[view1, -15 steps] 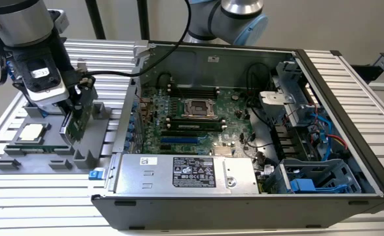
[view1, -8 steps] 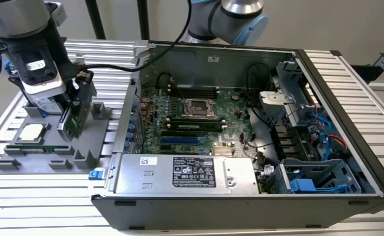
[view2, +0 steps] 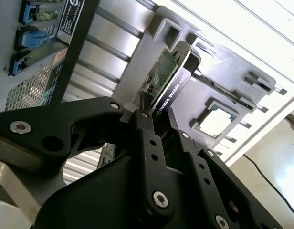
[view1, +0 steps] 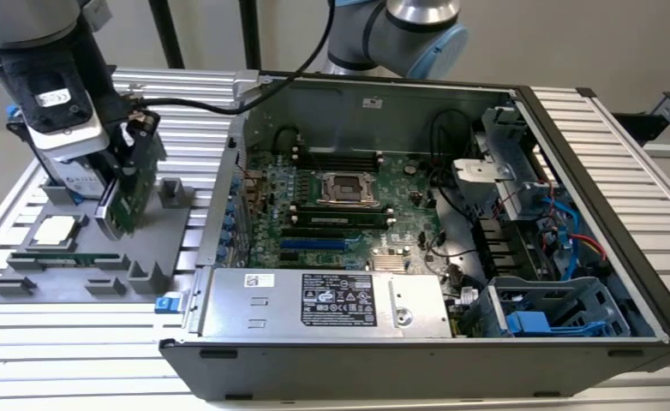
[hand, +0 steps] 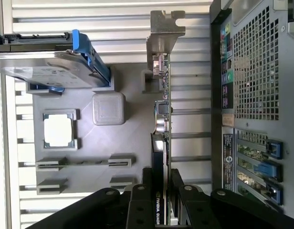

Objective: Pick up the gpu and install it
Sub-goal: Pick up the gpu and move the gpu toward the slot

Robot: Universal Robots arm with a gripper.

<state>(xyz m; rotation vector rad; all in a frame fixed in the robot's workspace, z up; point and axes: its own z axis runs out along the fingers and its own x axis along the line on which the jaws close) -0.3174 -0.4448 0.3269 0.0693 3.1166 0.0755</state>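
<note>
The gripper is clamped shut on the gpu. The card is pinched by its thin faces and stood on edge, green board one side, black face the other. In the two wrist views it's gripped near the middle of its length, so both ends of the card are left sticking out past the fingers. It's hung over the grey parts tray, at the exterior view's left of the open PC case. Whether the lower edge is clear of the tray's holder posts can't really be told. A CPU and a blue-framed hard drive are parked in the tray just beside it.

What could bite here: with that overhang, the card could be levered round in the grip if the bracket gets snagged on a post or on the case wall. A twisted card wouldn't be lined up with the motherboard slot, and the edge connector could get jammed.
</note>
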